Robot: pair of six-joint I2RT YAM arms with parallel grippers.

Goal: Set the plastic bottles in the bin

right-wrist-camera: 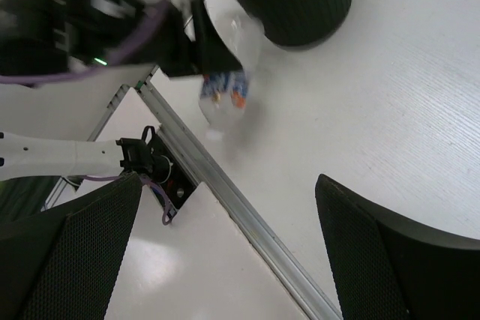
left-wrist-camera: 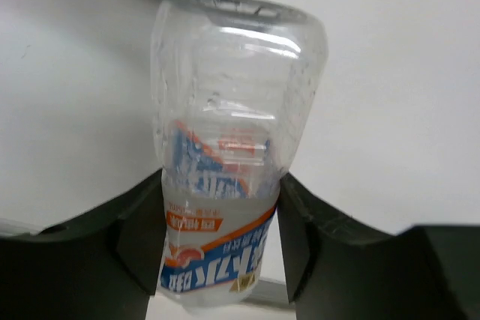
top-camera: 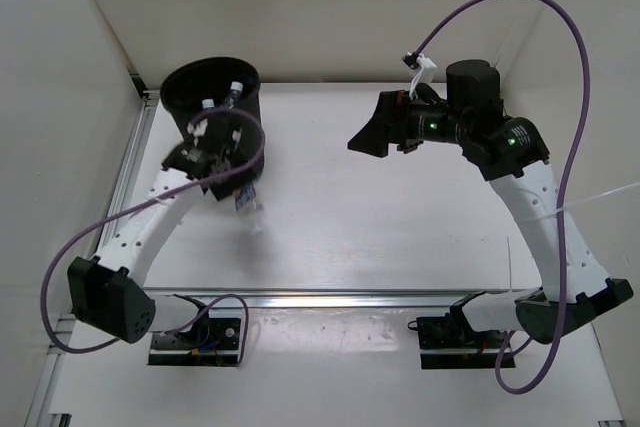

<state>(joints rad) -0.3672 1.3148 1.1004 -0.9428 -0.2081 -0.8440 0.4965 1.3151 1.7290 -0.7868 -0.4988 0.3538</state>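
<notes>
Most of the job looks done, judging by the bare white table (top-camera: 400,237), where no loose bottle shows in any view. One black bin (top-camera: 168,87) stands at the far left corner. Two arms are in play. The left gripper (left-wrist-camera: 217,237) has its fingers pinching the labelled middle of one clear bottle with a white-red-blue label (left-wrist-camera: 225,133). That bottle hangs just outside the bin's near wall, seemingly clear of the tabletop and not yet over the rim. The right gripper (right-wrist-camera: 229,181) hovers well apart on the other side, fingers spread wide around nothing. Inside the bin at least two white caps (top-camera: 236,87) show, so two bottles are surely in. More may sit beneath, but I cannot count them. What looks left is to carry this one bottle over the rim and let go.
</notes>
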